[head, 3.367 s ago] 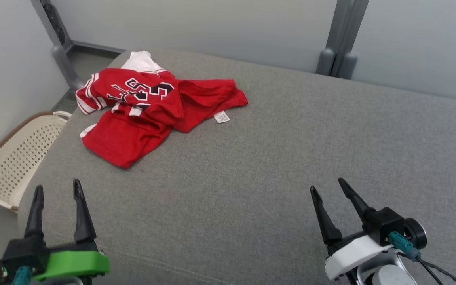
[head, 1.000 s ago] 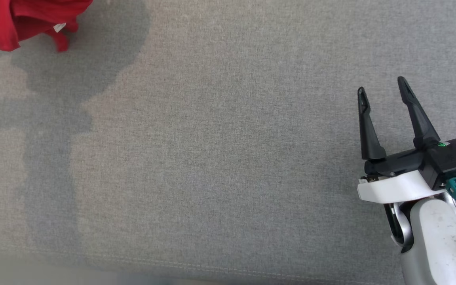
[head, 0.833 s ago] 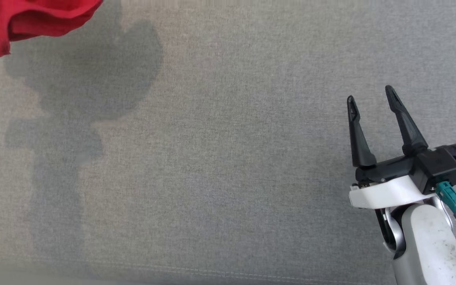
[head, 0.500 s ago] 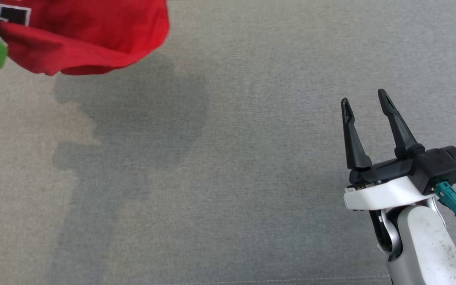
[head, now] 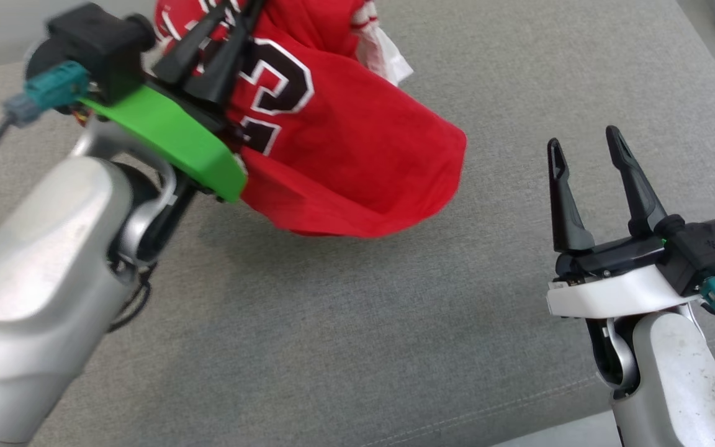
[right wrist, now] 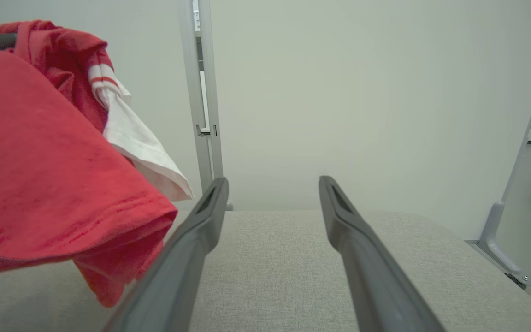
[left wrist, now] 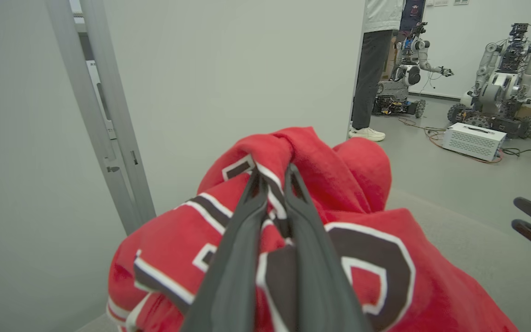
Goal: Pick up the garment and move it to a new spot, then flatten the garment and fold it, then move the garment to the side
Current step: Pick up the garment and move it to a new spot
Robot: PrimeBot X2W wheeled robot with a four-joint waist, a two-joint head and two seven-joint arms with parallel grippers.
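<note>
**While left end effector (left wrist: 274,174) clamps it, red jersey (head: 345,161) hangs over grey cushion (head: 357,323)**

Where its two dark fingers (left wrist: 238,249) close on a bunched fold beside the black-and-white numerals, the left end effector holds the jersey lifted; the cloth droops past the green wrist mount (head: 171,136) over the cushion, a white part showing at its far edge; well apart, the right end effector (head: 584,138) stands released, fingers spread, nothing between them; beyond, a person's legs (left wrist: 369,69) and other robots (left wrist: 500,83).
</note>
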